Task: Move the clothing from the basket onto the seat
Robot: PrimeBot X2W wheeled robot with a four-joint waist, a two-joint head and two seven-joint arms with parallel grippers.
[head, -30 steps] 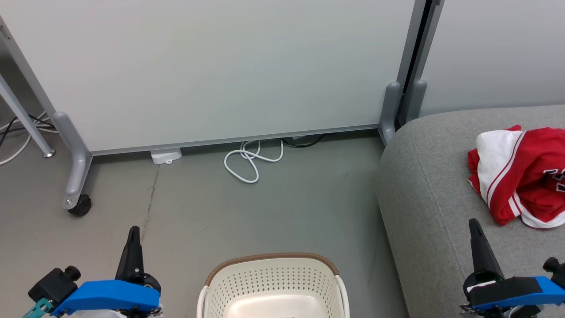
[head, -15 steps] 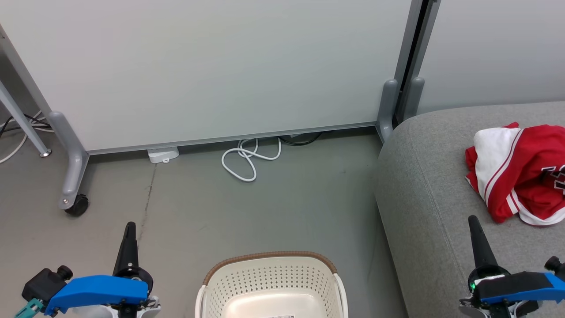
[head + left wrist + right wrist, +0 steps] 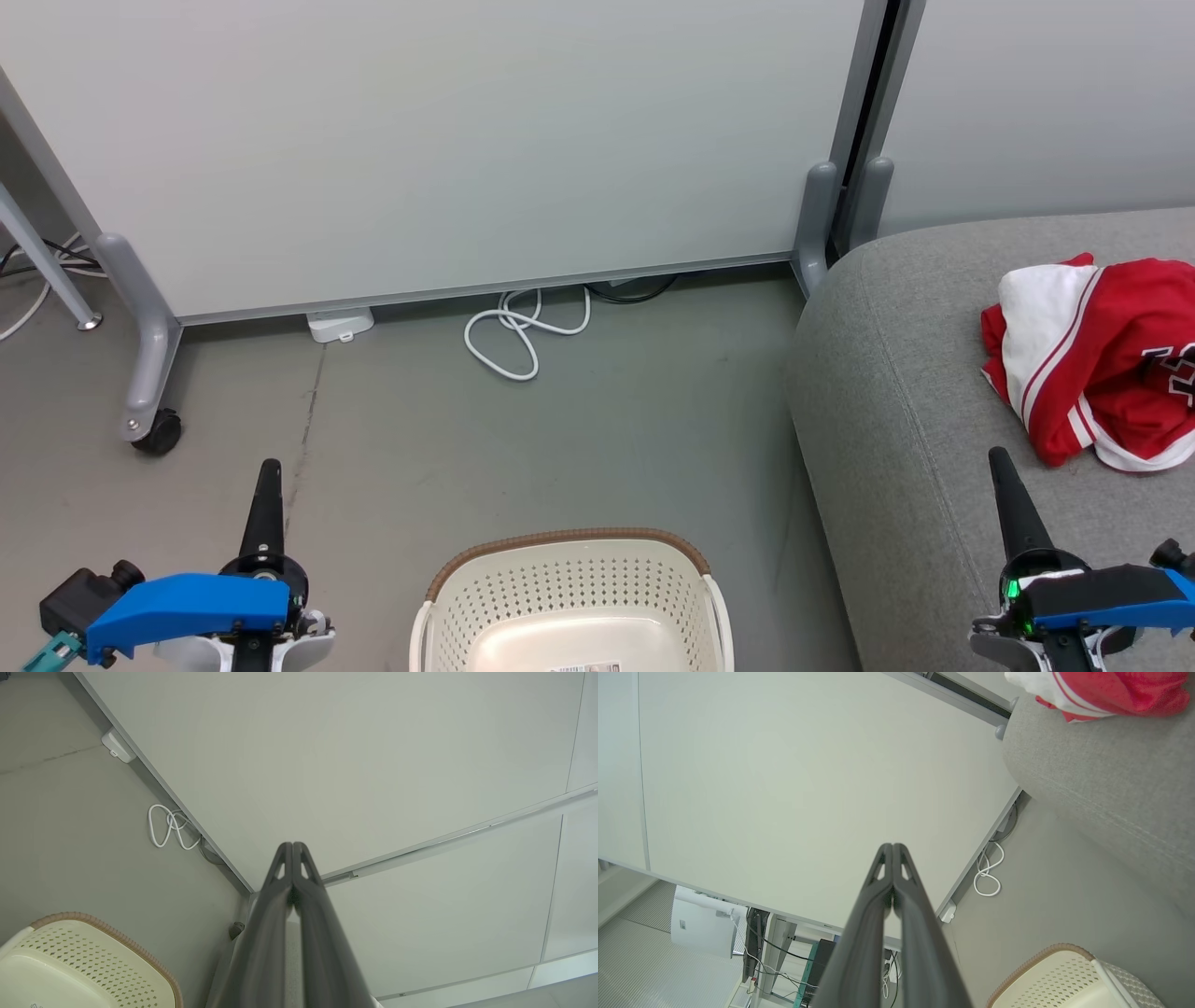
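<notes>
Crumpled red fabric clothing (image 3: 1102, 373) with white trim lies on the large grey woven sofa seat (image 3: 896, 401), to my right. The cream perforated plastic basket (image 3: 569, 590) with brown rim stands on the floor (image 3: 579, 439) between my arms. My left gripper (image 3: 271, 467) and right gripper (image 3: 997, 457) hover, jaws pressed together, holding nothing.

The grey concrete floor (image 3: 607, 420) bore one thin crack (image 3: 303, 439). Pale partition panels (image 3: 448, 140) stood behind on grey feet, one fitted with a black caster (image 3: 157, 432). A coiled white cable (image 3: 519, 336) and a white power block (image 3: 340, 325) lay at their base.
</notes>
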